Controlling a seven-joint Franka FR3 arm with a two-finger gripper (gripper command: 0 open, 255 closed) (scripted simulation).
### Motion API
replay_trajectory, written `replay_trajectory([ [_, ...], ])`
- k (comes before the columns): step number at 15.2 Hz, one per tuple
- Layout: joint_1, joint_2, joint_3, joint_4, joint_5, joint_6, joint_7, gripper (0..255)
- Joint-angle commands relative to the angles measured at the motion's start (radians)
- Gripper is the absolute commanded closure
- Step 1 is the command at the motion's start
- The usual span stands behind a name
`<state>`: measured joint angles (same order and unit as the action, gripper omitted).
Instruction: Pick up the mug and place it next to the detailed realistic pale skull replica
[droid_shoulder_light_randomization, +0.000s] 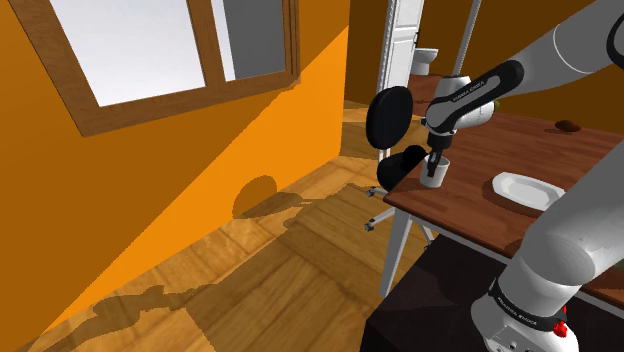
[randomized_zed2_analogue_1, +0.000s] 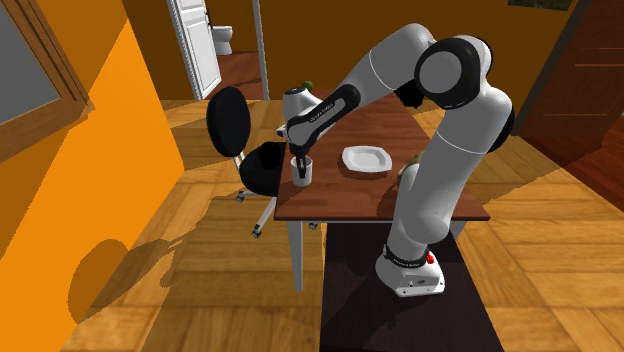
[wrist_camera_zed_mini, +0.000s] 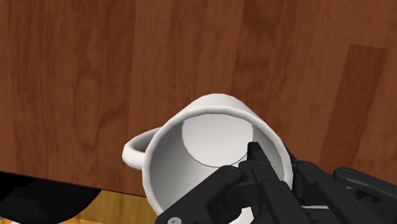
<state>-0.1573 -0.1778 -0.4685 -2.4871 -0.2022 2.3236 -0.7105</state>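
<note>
**While the mug waits at the table's edge, the gripper reaches into its mouth**

Because the mug (randomized_zed2_analogue_1: 303, 171) stands upright with its mouth open to the top, its thin wall can be taken from above, and this seems to be the reason for the approach. The mug is white and stands on the brown table (randomized_zed2_analogue_1: 350, 198), close to the edge where the black chair (randomized_zed2_analogue_1: 235, 125) is. In the second exterior view it is at 9 o'clock from the white plate (randomized_zed2_analogue_1: 366, 158). A green object (randomized_zed2_analogue_1: 295, 98), which I take for a fruit, is at 12 o'clock from the mug, well apart, at the far end of the table.

In the wrist view the handle (wrist_camera_zed_mini: 137, 153) points left, roughly along the table's edge. The gripper (wrist_camera_zed_mini: 277, 162) reaches in at the opposite wall, so I think the handle is left free on purpose. Whether the gripper already pinches this wall or only hangs around it, I cannot tell. The mug's base looks to rest on the table.

From the stand the arm rises to a high shoulder joint. Its forearm then stretches toward 8 o'clock in the second exterior view, and the wrist bends so that the hand points nearly straight down.
</note>
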Motion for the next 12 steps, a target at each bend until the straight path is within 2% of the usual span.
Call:
replay_trajectory([
  [1,0.000,0.000,0.000,0.000,0.000,0.000,0.000,255],
  [6,0.000,0.000,0.000,0.000,0.000,0.000,0.000,255],
  [12,-0.003,-0.056,0.013,0.037,-0.013,-0.092,0.009,255],
])
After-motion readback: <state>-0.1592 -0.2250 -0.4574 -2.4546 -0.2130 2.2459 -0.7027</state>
